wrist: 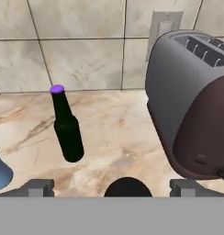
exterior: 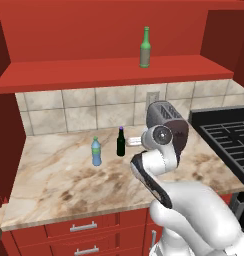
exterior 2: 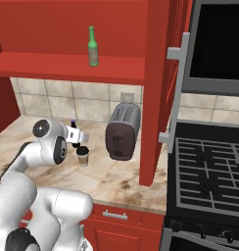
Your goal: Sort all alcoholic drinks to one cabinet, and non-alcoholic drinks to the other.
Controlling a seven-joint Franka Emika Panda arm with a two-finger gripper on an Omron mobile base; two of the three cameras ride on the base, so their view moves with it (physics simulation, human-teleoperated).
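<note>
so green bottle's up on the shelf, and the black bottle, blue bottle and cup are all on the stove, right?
Not the stove. The black bottle, blue bottle and cup stand on the counter, as both base views show. The green bottle is on the shelf.

Place: a home kitchen, rendered in simulation.
Worktop: a marbled beige counter (exterior: 54,175) is set against a wall of pale stone tiles (exterior: 79,112).
Cabinetry: red drawers with metal handles (exterior: 83,227) are fitted below the counter; a red open shelf (exterior: 94,75) is mounted above it.
Appliances: a dark toaster (exterior 2: 122,133) is placed on the counter beside a wall socket (wrist: 162,32); a black gas stove (exterior 2: 209,171) with grates is installed at the right, with an oven-like unit (exterior 2: 217,44) above it.
</note>
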